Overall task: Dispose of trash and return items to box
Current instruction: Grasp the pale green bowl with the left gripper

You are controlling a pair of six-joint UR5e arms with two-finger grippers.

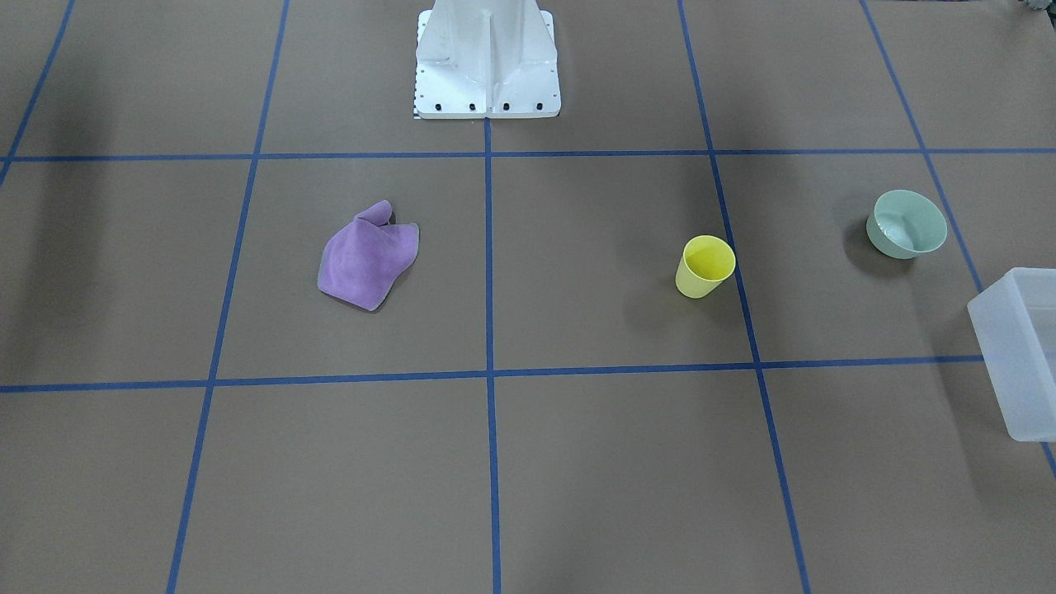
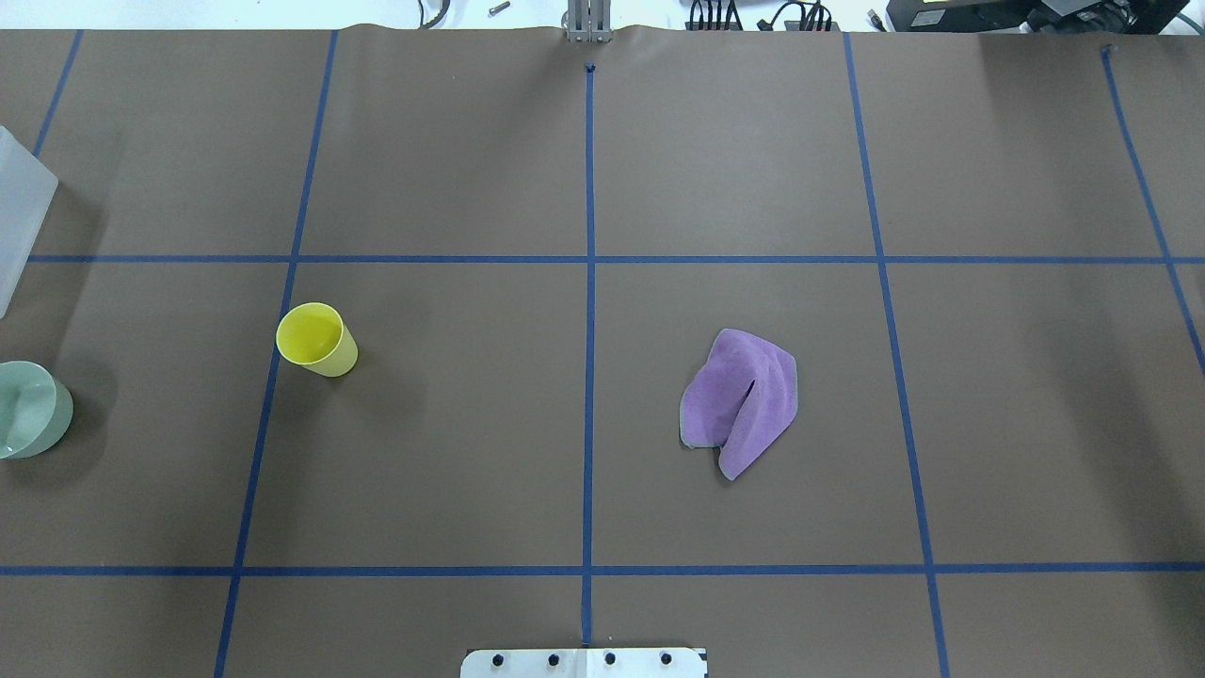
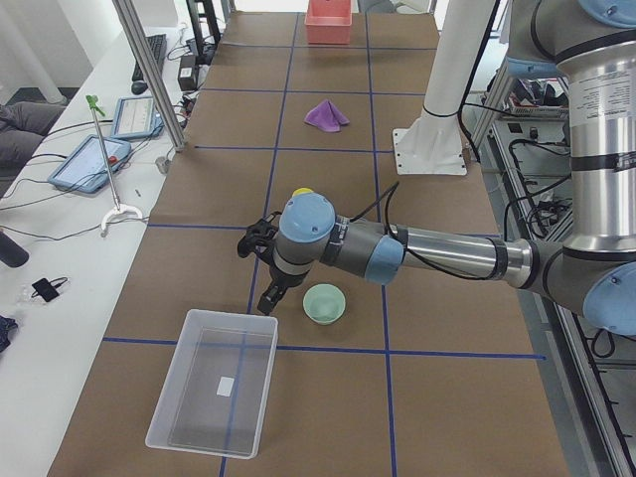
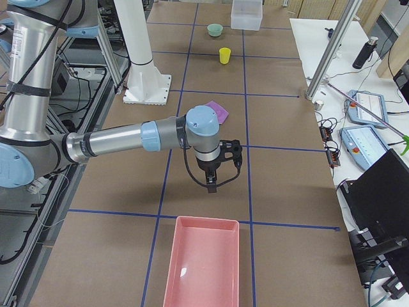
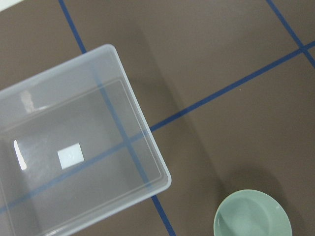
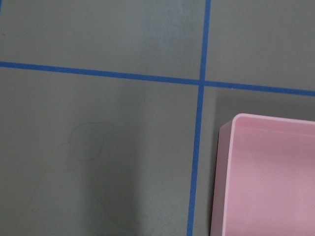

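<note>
The mint-green bowl (image 1: 907,224) stands upright on the table, also in the overhead view (image 2: 28,410) and the left wrist view (image 5: 252,215). The yellow cup (image 1: 704,266) stands upright, apart from it. The translucent box (image 3: 167,383) is empty, next to the bowl; its corner shows in the left wrist view (image 5: 142,118). My left gripper (image 3: 270,298) hangs above the table beside the bowl and box. My right gripper (image 4: 212,185) hangs over bare table near the pink bin. The left one is open; I cannot tell whether the right one is open or shut.
A crumpled purple cloth (image 1: 369,256) lies on my right half of the table. An empty pink bin (image 4: 203,262) stands at the table's right end. The white robot base (image 1: 487,58) stands at the table's edge. Blue tape lines cross the brown surface.
</note>
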